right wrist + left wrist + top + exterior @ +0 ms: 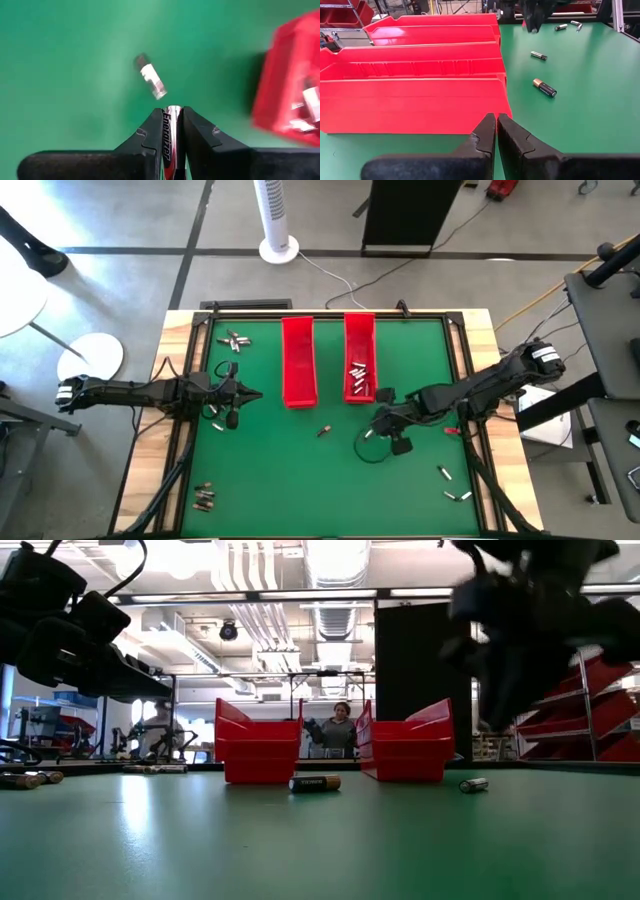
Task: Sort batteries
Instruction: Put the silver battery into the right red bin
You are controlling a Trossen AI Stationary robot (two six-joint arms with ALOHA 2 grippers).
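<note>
High view: I see the right gripper [383,423] just below the right long red plastic tray [359,330]. Right wrist view: its fingers [150,137] clamp a silvery cylindrical battery [171,131] between them. Left wrist view: the left gripper [497,125] is closed, empty.

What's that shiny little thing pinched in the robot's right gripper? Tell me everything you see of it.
It is a small silvery battery, a smooth metal-looking cylinder with "Energizer" printed lengthwise in dark letters. The right gripper is shut on it, one dark finger on each side, its rounded end poking out between the tips. It hangs above the green table, near another silvery battery.
</note>
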